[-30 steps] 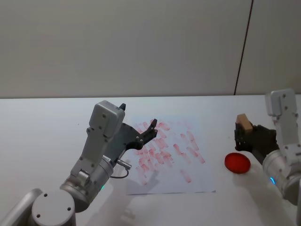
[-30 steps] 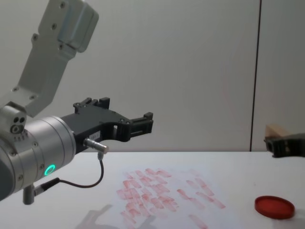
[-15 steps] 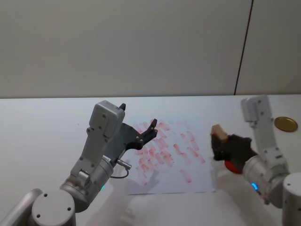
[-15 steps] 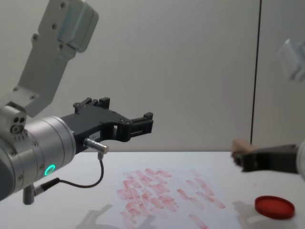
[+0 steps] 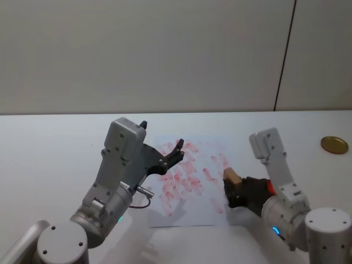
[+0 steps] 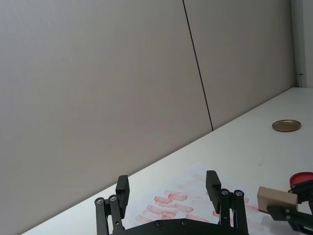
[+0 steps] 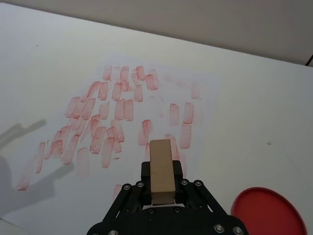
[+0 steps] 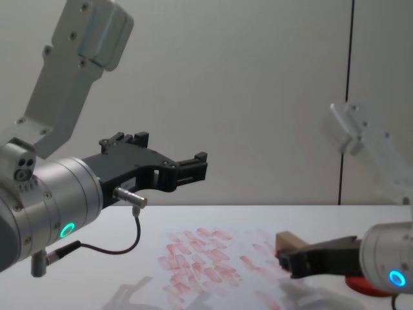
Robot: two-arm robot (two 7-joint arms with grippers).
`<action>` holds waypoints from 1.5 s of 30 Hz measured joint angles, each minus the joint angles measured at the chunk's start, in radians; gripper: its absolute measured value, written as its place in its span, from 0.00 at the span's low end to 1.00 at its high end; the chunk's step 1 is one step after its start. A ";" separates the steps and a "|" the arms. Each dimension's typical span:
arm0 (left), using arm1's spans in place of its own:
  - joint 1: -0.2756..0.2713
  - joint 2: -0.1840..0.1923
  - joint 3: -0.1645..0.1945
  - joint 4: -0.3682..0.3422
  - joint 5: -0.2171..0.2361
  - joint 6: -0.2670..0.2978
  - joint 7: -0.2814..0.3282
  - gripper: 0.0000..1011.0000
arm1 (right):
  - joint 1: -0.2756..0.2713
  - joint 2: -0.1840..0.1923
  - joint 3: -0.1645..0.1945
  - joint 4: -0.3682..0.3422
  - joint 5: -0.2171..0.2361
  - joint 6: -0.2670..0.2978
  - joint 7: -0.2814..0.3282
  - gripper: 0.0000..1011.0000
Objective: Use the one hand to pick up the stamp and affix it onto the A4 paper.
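Between the fingers of the right claw [image 7: 162,185] sits the stamp [image 7: 162,170], clamped along most of its length, with only its far end sticking out past the fingertips. Its long axis runs straight out along the fingers, roughly parallel to the red marks just ahead of it. The right arm carries the stamp, so no handover is needed.

The move ahead depends on what lies beneath. The A4 paper [image 5: 192,218] lies flat on the table [image 5: 49,143], and the stamp [image 5: 231,176] hangs over its right-hand part, near the right edge. From the chest view the stamp [image 8: 292,243] looks clear of the sheet, with a gap and a shadow under it. Judgement: what remains is a descent onto the paper. Which face carries ink cannot be told.

The red ink dish [image 7: 274,215] rests on the table just beside the paper's right edge, behind the claw's line of travel.

The left claw [image 6: 167,185] hovers over the paper's left part with its fingers spread wide and nothing between them.

Compared with 1.0 s ago, the right claw and stamp were off the sheet by the ink dish. At 0.5 s ago they were at the paper's right edge. They are now over the marks and lower. The left arm is unchanged.
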 joint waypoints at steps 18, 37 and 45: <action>0.000 0.000 0.000 0.000 0.000 0.000 0.000 0.98 | 0.024 -0.016 -0.015 0.073 -0.045 0.036 0.014 0.23; 0.000 0.000 0.000 0.000 0.000 0.000 0.000 0.98 | 0.033 -0.022 -0.013 0.106 -0.042 0.053 0.021 0.23; 0.000 0.000 0.000 0.000 0.000 0.000 0.000 0.98 | 0.032 -0.023 -0.008 0.107 -0.024 0.064 0.021 0.23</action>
